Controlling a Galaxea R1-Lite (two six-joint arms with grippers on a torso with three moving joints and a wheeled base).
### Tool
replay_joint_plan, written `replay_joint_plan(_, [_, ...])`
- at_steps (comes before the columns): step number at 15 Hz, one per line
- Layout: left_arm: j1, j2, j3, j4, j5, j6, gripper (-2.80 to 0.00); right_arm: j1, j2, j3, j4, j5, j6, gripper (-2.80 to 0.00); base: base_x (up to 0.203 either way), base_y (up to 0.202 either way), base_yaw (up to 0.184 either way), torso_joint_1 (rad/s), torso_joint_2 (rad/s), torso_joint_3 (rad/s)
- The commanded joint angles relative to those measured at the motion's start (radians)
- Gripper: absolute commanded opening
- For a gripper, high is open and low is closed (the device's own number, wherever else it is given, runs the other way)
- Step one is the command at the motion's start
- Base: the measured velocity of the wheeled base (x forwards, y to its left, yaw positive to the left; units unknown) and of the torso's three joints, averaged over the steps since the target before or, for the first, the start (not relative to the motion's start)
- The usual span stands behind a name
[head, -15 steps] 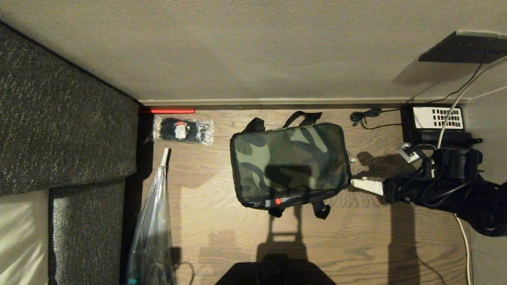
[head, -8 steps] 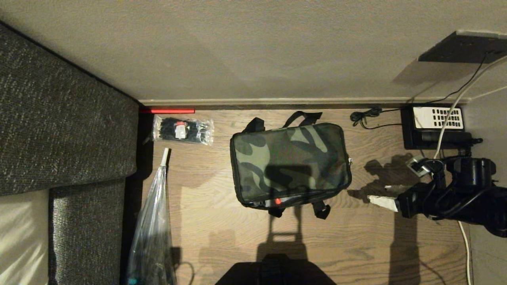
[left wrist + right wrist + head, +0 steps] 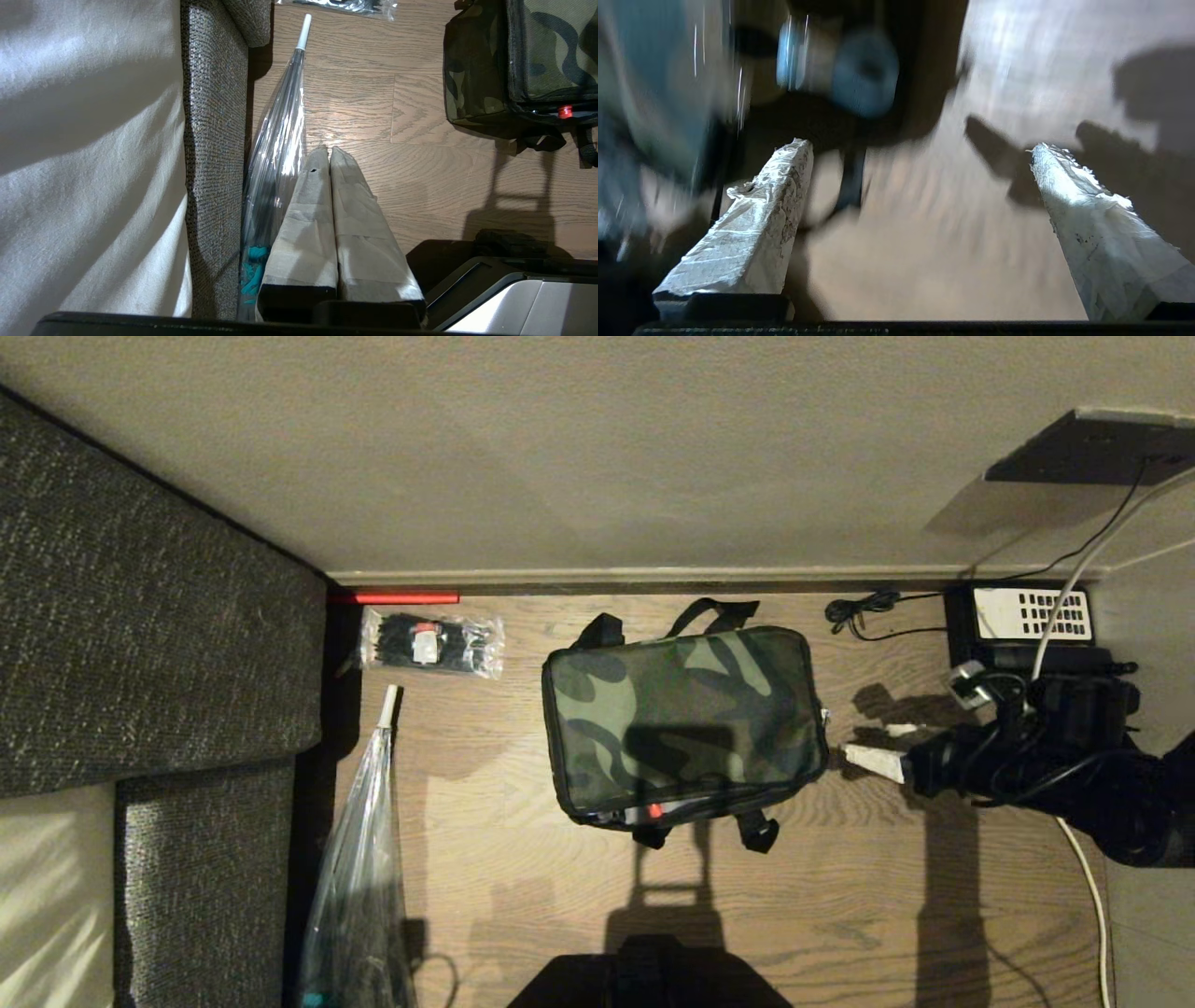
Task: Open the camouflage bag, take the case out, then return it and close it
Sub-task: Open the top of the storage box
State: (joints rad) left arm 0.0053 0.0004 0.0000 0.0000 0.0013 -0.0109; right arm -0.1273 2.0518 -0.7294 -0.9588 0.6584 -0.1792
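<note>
The camouflage bag (image 3: 683,726) lies flat on the wooden floor (image 3: 523,896), roughly in the middle of the head view, with its green patterned lid facing up and its black straps (image 3: 711,609) poking out toward the wall (image 3: 597,448). Along the edge nearest the robot the lid is not fully down: a narrow gap shows a strip of pale lining and a small red dot (image 3: 655,811), which may belong to the case inside, though too little of it is visible to be sure. The right hand (image 3: 873,747) hovers just beside the bag's right end, its pale wrapped fingers (image 3: 752,233) spread wide apart and holding nothing; the right wrist view is blurred, so only the floor and dark shapes can be made out between them. The left hand (image 3: 326,151) is held high near the sofa (image 3: 140,616), well apart from the bag, its two wrapped fingers pressed together with nothing between them. A clear folded umbrella (image 3: 359,859) lies along the sofa's edge, and a plastic packet of black cable ties (image 3: 431,642) sits by the skirting board. On the far right, against the wall, stands a black desk telephone (image 3: 1027,630) with a white keypad, with cables trailing around it.
</note>
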Motion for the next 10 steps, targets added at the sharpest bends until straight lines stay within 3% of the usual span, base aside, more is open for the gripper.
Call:
replay_joint_plan(1, [0.001, -0.002, 0.002, 0.0, 0.0, -0.001, -2.8, 0.02, 0.07, -0.06, -0.096, -0.001, 0.039, 0.0, 0.0, 0.0, 0.0, 0.0, 0.0, 0.0])
replay_joint_plan(3, [0.0, -0.002, 0.002, 0.0, 0.0, 0.0, -2.8, 0.035, 0.103, -0.107, -0.12, -0.055, 0.044, 0.0, 0.0, 0.0, 0.0, 0.0, 0.0, 0.0])
replay_joint_plan(4, [0.001, -0.002, 0.002, 0.0, 0.0, 0.0, -2.8, 0.04, 0.114, -0.127, -0.12, -0.094, 0.055, -2.8, 0.0, 0.0, 0.0, 0.0, 0.0, 0.0])
replay_joint_plan(10, [0.001, -0.002, 0.002, 0.0, 0.0, 0.0, -2.8, 0.053, 0.134, -0.145, -0.131, -0.111, 0.081, -2.8, 0.0, 0.0, 0.0, 0.0, 0.0, 0.0])
